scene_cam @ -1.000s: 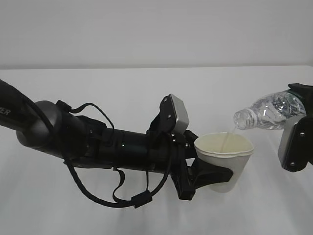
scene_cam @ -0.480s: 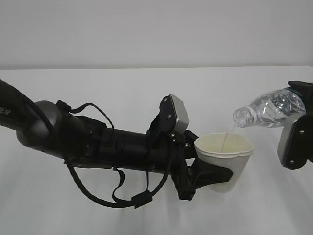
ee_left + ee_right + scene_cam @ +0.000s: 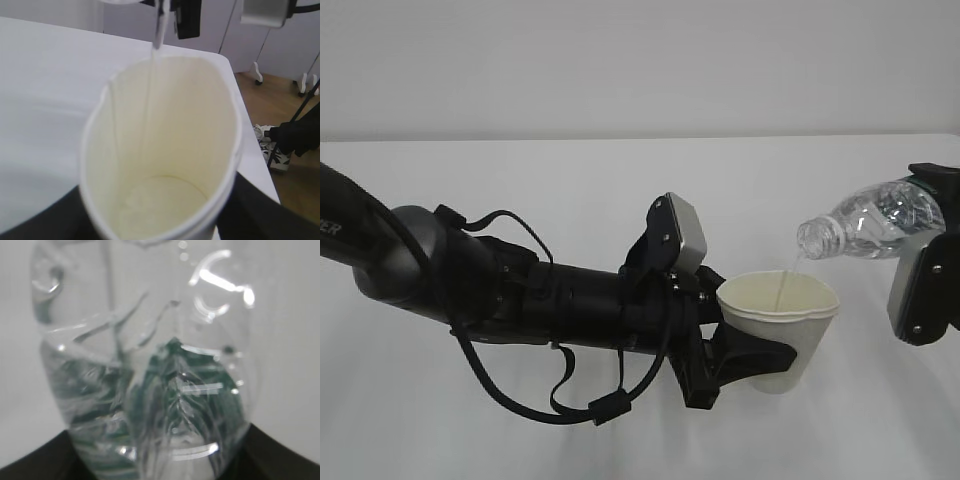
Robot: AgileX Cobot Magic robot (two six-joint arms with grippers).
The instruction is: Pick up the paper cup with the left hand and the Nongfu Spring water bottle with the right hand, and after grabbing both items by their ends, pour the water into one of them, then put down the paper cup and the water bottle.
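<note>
My left gripper [image 3: 760,358] is shut on the white paper cup [image 3: 779,330], holding it upright just above the table, black fingers [image 3: 745,362] wrapped round its lower half. In the left wrist view the cup [image 3: 165,150] fills the frame, with a little water [image 3: 160,207] at its bottom. The clear Nongfu Spring water bottle [image 3: 865,225] lies tilted with its mouth down-left over the cup's rim. A thin stream of water [image 3: 786,278] falls from it into the cup. My right gripper [image 3: 938,215] is shut on the bottle's base end; the bottle [image 3: 145,380] covers the right wrist view.
The white table [image 3: 570,190] runs back to a pale wall. My left arm [image 3: 520,290], with looping cables, stretches low across the left half. In the left wrist view the table's far edge [image 3: 232,70] drops to a wooden floor with stands.
The bottle and right gripper have risen slightly and tilted a bit more. The cup and left arm have held still while water keeps streaming.
</note>
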